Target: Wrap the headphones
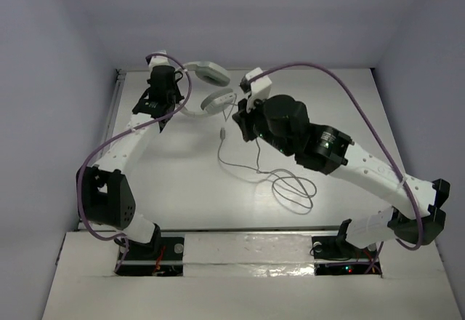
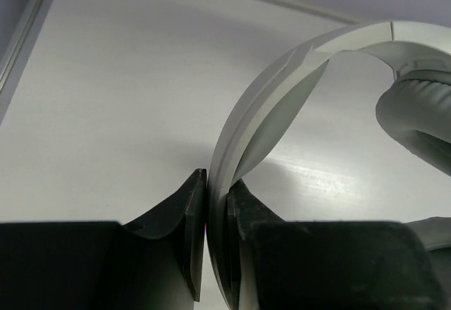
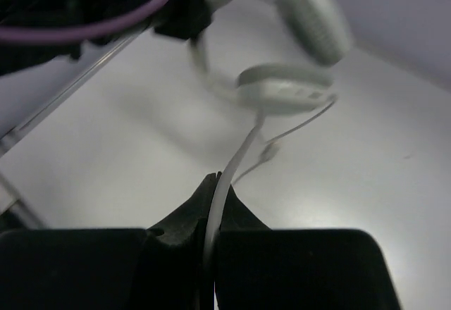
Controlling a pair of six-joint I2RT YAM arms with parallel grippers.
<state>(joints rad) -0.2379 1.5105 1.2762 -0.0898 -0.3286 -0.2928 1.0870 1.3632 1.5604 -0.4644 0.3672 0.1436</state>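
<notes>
The white headphones (image 1: 211, 80) are held in the air above the far part of the table, with one earcup (image 1: 207, 70) behind the other (image 1: 218, 100). My left gripper (image 1: 176, 102) is shut on the headband (image 2: 282, 91); its jaws (image 2: 217, 183) pinch the band edge-on, and an earcup (image 2: 423, 113) shows to the right. My right gripper (image 1: 238, 116) is shut on the thin grey cable (image 3: 243, 148), just below the nearer earcup (image 3: 285, 91); its tips show in the wrist view (image 3: 220, 183). The rest of the cable (image 1: 294, 189) trails in loose loops on the table.
The white table (image 1: 174, 182) has grey walls behind and at both sides. Purple arm cables (image 1: 363, 109) arc over each arm. The left arm (image 3: 70, 7) shows at the top left of the right wrist view. A rail (image 1: 112, 109) runs along the table's left edge.
</notes>
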